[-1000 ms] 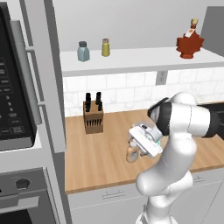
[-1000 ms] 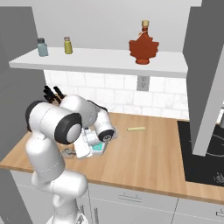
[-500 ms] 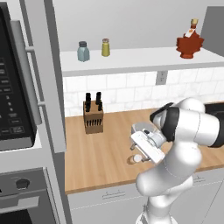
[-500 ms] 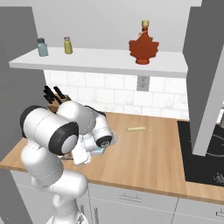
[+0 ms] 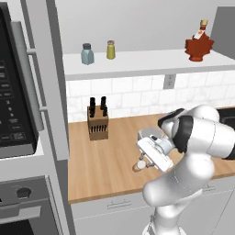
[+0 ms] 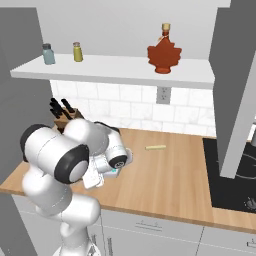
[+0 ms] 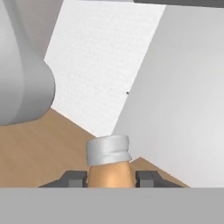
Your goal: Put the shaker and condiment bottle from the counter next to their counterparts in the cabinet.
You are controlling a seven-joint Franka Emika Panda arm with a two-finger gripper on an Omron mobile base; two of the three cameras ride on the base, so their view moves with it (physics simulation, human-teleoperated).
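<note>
On the cabinet (image 5: 137, 64) shelf, 2 shakers (image 5: 97, 52) stand left, the maple-leaf bottle (image 5: 198, 43) right.

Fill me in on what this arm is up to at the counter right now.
The gripper has shut on the condiment bottle, low over the wooden counter. The olive-yellow shaker already stands on the cabinet shelf beside the grey-green shaker. The red maple-leaf bottle stands further along.

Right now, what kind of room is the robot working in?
A rendered home kitchen, by the look of it: a wooden counter with a knife block, a tiled backsplash and an oven unit to the left.
</note>
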